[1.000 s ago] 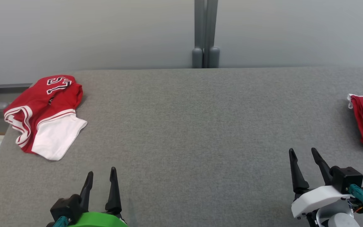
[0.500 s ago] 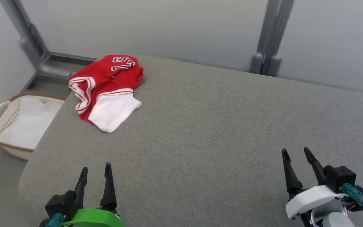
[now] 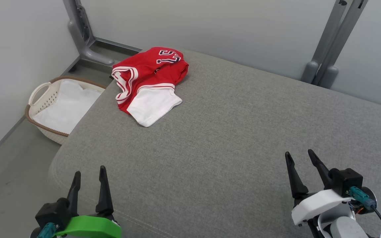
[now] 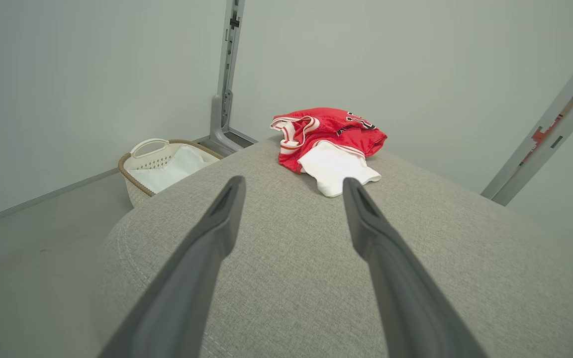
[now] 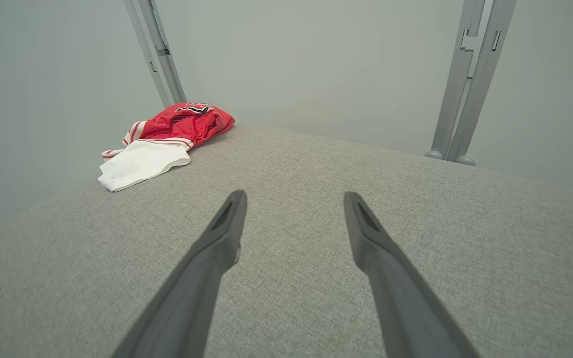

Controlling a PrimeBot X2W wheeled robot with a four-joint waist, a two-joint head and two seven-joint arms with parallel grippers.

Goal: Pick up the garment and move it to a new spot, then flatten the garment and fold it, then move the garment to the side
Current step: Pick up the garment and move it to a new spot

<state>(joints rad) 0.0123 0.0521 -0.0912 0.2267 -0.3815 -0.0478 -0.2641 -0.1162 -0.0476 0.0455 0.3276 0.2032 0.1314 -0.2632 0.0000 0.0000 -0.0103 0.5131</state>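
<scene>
Head camera swung left; garment (image 3: 149, 82) itself unmoved, at the table's (image 3: 230, 138) far left corner. Left gripper (image 3: 89, 170) and right gripper (image 3: 298, 152) hover low, fingers spread, empty. Head and left wrist views catch a floor basket (image 3: 45, 99).

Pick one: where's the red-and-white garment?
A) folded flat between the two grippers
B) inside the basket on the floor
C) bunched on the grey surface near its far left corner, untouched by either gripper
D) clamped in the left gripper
C: the garment lies bunched on the grey surface beside the far left edge. The left gripper and right gripper are open, well short of it. The basket holds white cloth.
</scene>
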